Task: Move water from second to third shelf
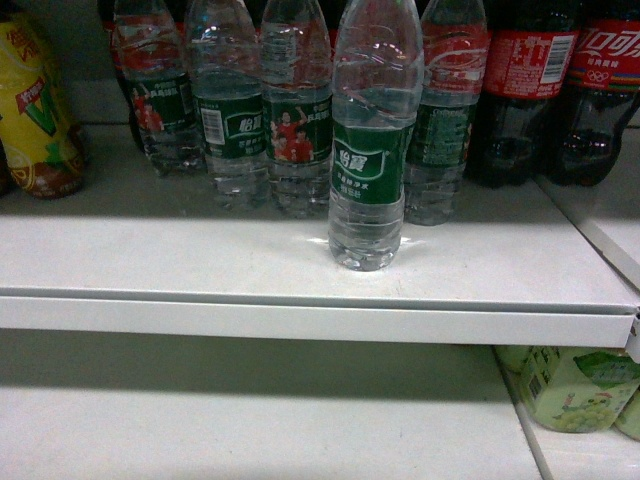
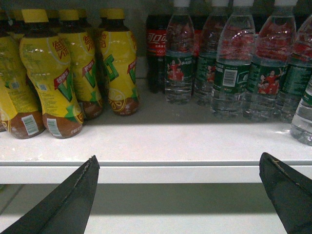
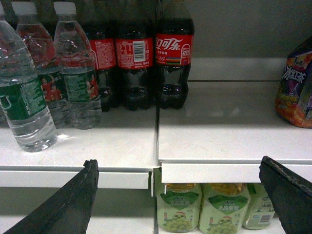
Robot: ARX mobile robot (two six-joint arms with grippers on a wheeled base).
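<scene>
White shelf board fills the head view; on it we see the water bottle standing upright, alone, forward of a row of like water bottles, with cola bottles to its right and a yellow tea bottle far to its left. Neither gripper shows in this view.

Left wrist view: the left gripper is released, jaws wide apart below the shelf edge; the water bottle stands at the right border.

Right wrist view: the right gripper is likewise spread, grasping nothing; the water bottle stands left of the cola bottles, with green-labelled bottles on the shelf beneath.
</scene>
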